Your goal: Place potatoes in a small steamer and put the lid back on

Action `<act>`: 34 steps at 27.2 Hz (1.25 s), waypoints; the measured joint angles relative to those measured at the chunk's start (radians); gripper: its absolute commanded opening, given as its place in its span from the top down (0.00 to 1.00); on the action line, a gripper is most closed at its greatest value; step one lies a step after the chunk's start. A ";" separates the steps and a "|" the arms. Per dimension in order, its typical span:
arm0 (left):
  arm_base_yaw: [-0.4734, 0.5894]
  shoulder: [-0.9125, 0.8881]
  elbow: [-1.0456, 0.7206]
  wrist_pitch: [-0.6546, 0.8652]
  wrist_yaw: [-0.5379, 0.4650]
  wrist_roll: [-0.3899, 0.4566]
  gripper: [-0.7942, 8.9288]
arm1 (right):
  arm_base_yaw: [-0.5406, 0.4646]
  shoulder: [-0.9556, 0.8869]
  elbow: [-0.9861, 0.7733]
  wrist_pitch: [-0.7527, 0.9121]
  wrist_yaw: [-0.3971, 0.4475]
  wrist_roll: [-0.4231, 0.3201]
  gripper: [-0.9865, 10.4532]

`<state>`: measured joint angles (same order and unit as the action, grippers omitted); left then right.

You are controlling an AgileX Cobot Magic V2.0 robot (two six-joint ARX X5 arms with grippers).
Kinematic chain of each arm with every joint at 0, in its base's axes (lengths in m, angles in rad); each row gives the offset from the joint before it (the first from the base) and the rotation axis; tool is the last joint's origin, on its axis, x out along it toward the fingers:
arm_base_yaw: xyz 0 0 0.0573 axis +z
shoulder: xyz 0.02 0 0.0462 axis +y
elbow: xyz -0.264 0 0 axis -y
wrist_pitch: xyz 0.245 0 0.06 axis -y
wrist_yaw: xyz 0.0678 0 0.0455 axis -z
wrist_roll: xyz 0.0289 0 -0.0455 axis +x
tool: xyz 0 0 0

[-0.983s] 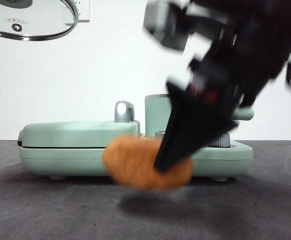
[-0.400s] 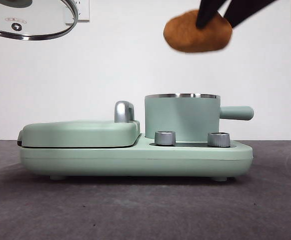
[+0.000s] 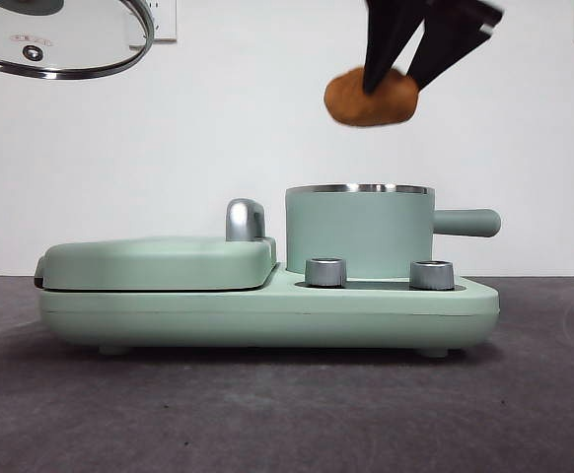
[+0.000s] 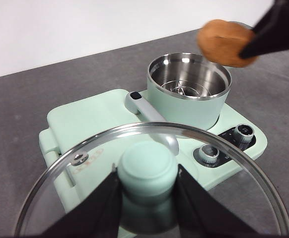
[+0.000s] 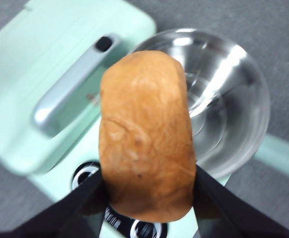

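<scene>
We observe the right gripper [image 3: 397, 77] clamped on the potato [image 3: 371, 98] (above the steamer [image 3: 359, 232]); left gripper [image 4: 147, 191] grips the lid [image 4: 85, 163].

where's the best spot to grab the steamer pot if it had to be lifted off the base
Probably the stubby side handle of the steamer pot, approached from the side it juts toward, jaws closing above and below it. The pot body looks too wide and smooth for a pinch, and the right end effector, holding the potato, hangs above the rim.
</scene>
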<state>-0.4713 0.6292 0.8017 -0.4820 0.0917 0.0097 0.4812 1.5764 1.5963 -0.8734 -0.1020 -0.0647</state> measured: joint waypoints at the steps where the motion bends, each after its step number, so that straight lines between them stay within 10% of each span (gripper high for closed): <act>1: 0.000 0.000 0.000 0.000 0.000 0.000 0.90 | -0.007 0.032 0.027 0.000 0.000 -0.006 0.77; 28: 0.000 0.000 0.000 0.000 0.000 0.000 0.90 | -0.057 0.364 0.178 -0.003 0.027 -0.035 0.76; 34: 0.000 0.000 0.000 0.000 0.000 0.000 0.90 | -0.062 0.363 0.178 -0.001 0.026 -0.038 0.63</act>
<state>-0.4713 0.6289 0.8017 -0.4820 0.0917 0.0097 0.4194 1.9396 1.7744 -0.8742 -0.0761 -0.1024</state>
